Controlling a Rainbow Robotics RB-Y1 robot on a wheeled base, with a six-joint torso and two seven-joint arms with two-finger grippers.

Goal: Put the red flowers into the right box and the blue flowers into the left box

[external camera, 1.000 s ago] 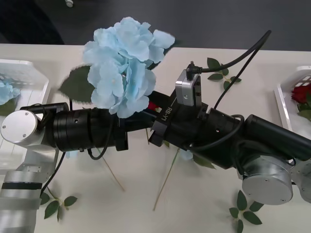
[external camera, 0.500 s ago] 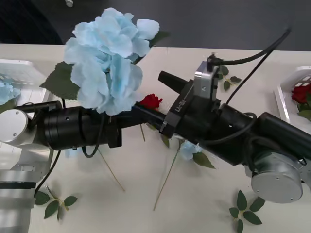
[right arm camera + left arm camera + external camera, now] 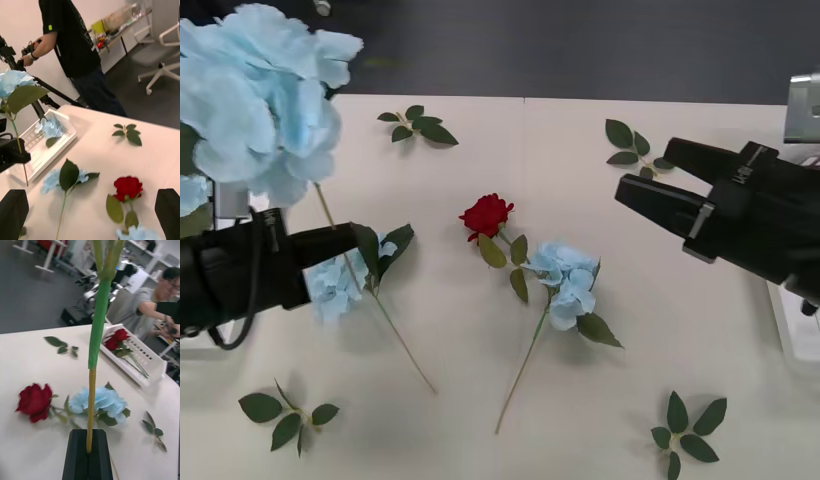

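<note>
Left gripper (image 3: pixel 365 243), left of frame, clamps the stem of 1 raised blue flower (image 3: pixel 255 95); right gripper (image 3: pixel 660 185), jaws wide, at right. Red rose (image 3: pixel 486 215) lies mid-surface (image 3: pixel 480 420).

Likely an office lab: swivel chair (image 3: pixel 165 52), cluttered desks (image 3: pixel 120 26).

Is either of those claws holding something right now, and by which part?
Yes. The left gripper is shut on a blue flower, pinching the bare middle of its stem, bloom raised above. The right gripper is open and holds nothing.
</note>
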